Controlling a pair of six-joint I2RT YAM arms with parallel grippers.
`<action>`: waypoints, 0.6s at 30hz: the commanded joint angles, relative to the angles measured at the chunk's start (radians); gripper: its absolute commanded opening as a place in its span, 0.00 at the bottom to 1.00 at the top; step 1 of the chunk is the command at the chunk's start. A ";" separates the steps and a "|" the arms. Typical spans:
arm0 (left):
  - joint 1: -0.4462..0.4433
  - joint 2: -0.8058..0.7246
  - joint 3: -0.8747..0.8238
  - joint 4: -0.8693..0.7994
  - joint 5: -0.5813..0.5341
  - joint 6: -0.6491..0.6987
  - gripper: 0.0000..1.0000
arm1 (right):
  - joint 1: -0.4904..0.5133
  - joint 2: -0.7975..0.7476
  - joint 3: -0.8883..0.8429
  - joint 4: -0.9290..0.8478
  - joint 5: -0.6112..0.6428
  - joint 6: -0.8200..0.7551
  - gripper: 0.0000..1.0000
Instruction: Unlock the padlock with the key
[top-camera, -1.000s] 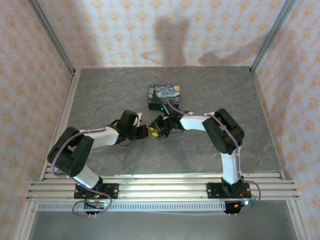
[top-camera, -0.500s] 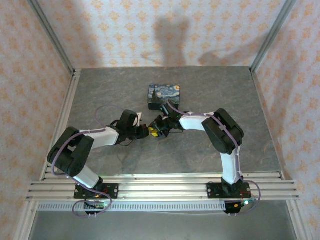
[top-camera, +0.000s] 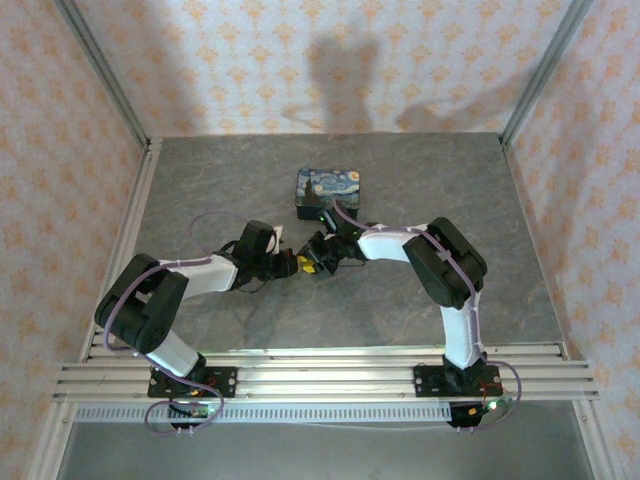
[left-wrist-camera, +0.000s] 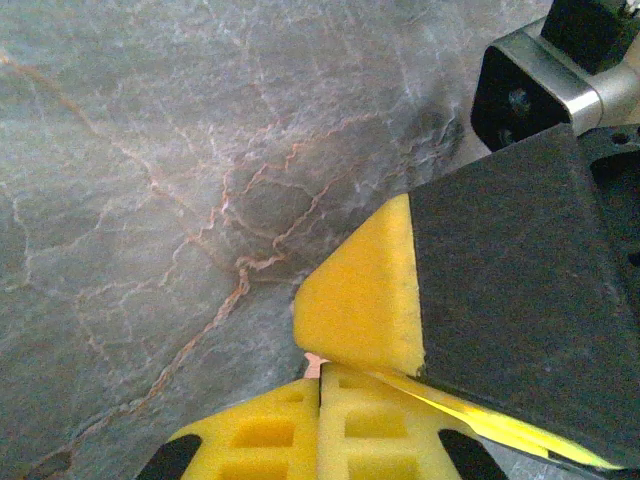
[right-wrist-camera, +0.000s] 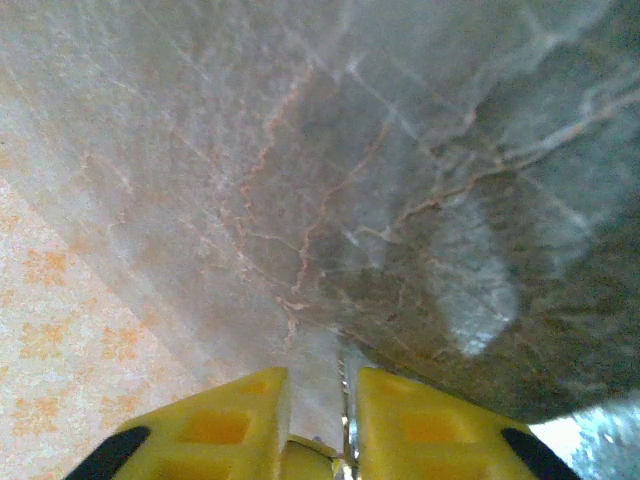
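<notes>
My two grippers meet tip to tip at mid-table, the left gripper (top-camera: 296, 264) touching the right gripper (top-camera: 314, 266). In the left wrist view the left gripper (left-wrist-camera: 320, 378) is shut. A tiny pale sliver (left-wrist-camera: 314, 364) pokes out between its tips; I cannot tell what it is. The right gripper's yellow finger (left-wrist-camera: 360, 300) presses on those tips from above. In the right wrist view the right gripper (right-wrist-camera: 322, 385) is closing on the thin silver key (right-wrist-camera: 346, 395) edge-on between its fingers, jaws narrowly apart. The dark padlock is hidden.
A blue swirl-painted box (top-camera: 328, 188) stands just behind the grippers, close to the right wrist. The grey marbled table (top-camera: 200, 190) is walled by patterned panels on three sides. Metal rails (top-camera: 320, 375) run along the near edge.
The right gripper has stayed put against the left gripper's tips. The left arm and the box hold still.
</notes>
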 joint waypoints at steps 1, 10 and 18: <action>-0.008 0.002 -0.007 0.055 0.011 -0.009 0.00 | 0.038 0.048 0.011 -0.041 -0.007 0.024 0.14; -0.008 -0.001 -0.010 0.057 0.013 -0.008 0.00 | 0.038 0.045 0.012 -0.038 0.001 0.024 0.00; -0.008 -0.038 -0.017 0.017 -0.016 0.008 0.00 | 0.038 0.018 -0.022 0.048 0.043 0.052 0.00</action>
